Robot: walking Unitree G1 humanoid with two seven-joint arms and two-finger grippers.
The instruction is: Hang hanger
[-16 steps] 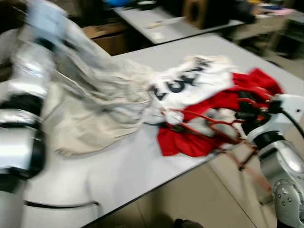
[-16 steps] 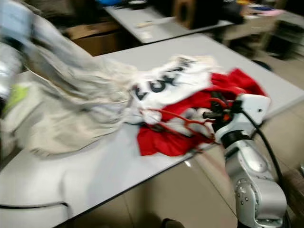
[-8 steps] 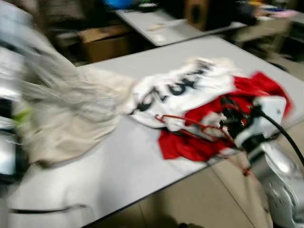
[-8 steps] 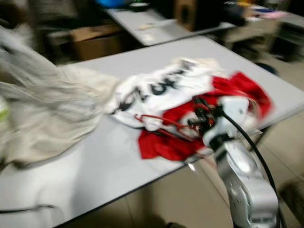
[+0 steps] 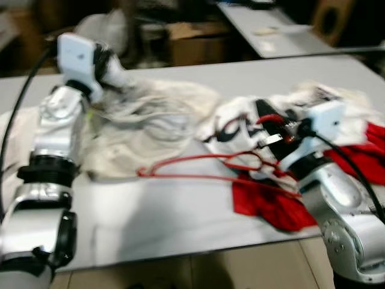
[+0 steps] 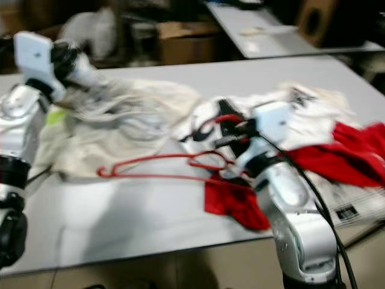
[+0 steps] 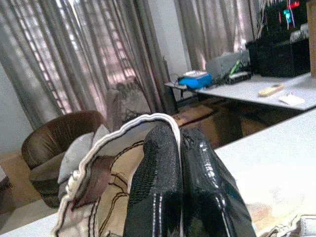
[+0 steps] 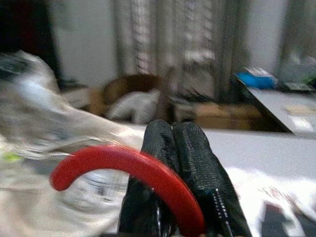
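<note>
The head views are blurred. A thin red wire hanger [image 5: 204, 167] lies lengthwise across the grey bench [image 5: 180, 211], its curved hook clamped in the right gripper [image 8: 173, 148] jaws over the white printed shirt [image 6: 313, 120]. The left gripper [image 7: 175, 163], jaws together, pinches the cream cloth [image 5: 150, 120] left of the hanger.

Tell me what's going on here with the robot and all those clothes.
The robot is working over a grey table strewn with clothes. Its right claw is shut on the hook of a red hanger, whose frame reaches out across the tabletop. Its left claw is raised and shut on the edge of a cream garment. A white printed shirt and a red garment lie heaped beside the right arm.
</note>
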